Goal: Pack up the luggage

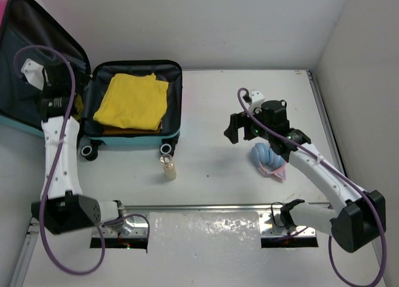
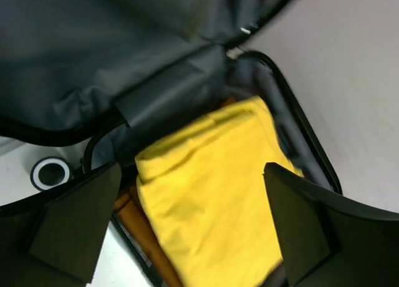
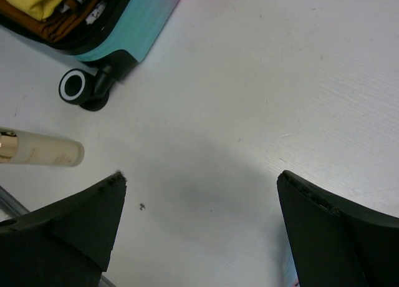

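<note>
At the far left of the desk (image 1: 218, 93), the luggage (image 1: 131, 140) lies open: its base rests flat with the teal wall and two small black wheels (image 1: 89, 151) facing the arms. Its lid stands up to the left, showing dark grey lining. The frame's left edge cuts off the lid, and only a sliver of pink shell shows at the corner. No picture on the shell can be seen from any view.

A folded yellow cloth (image 1: 132, 101) fills most of the base. An orange-brown garment (image 1: 118, 130) lies under it, showing only as a thin strip along the near side, so what kind of garment it is cannot be told.

The left tool (image 2: 192, 175) hangs over the hinge side of the base. Its fingers (image 2: 81, 224) are spread wide and released, with nothing between them and the yellow cloth below. From above, its dark fingers are lost against the lining.

Just in front of the wheels a small cream bottle (image 1: 168, 168) lies on the desk. In the right wrist view its cap end is cut off at the left edge.

Well to the right, the right tool (image 1: 232, 128) hovers over bare desk, also spread wide and holding nothing. Beside it sits a blue and pink bundle of cloth (image 1: 268, 159), partly hidden under the right arm, so its shape is hard to make out.
</note>
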`<state>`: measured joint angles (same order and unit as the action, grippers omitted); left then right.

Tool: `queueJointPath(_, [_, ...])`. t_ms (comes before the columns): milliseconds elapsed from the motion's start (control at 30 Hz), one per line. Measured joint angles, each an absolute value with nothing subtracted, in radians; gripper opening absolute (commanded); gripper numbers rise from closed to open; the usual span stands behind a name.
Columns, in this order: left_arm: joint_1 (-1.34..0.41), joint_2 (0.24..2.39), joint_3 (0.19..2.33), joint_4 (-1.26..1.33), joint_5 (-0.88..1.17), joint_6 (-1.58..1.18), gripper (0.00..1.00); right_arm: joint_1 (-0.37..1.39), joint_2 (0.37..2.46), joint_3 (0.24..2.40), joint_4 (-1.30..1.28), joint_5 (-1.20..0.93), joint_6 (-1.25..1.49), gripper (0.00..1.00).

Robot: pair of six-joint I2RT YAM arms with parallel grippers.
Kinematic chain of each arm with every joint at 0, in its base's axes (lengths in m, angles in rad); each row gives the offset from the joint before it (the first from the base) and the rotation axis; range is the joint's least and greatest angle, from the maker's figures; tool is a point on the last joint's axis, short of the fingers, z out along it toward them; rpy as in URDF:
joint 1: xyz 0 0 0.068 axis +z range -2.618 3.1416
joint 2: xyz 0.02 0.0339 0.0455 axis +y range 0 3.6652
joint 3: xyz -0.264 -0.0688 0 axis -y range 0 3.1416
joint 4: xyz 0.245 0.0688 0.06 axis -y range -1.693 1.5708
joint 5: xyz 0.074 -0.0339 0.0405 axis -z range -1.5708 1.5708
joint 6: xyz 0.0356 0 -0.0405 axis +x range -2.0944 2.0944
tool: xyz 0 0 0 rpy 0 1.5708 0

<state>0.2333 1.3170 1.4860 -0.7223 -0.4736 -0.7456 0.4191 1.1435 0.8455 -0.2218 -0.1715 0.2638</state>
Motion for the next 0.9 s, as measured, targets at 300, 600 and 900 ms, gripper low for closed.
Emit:
queueJointPath(300, [0.144,1.302,1.289,-0.521,-0.174,-0.601,0.59,0.732,1.195,0.831,-0.133,-0.148,0.204,0.99])
queueJointPath(600, [0.140,1.564,1.097,-0.441,-0.144,-0.654,0.57,1.024,1.343,0.774,0.105,-0.028,0.221,0.99])
queueJointPath(900, [0.139,1.444,1.130,-0.476,-0.099,-0.639,0.86,1.036,1.380,0.754,0.114,0.206,0.282,0.99])
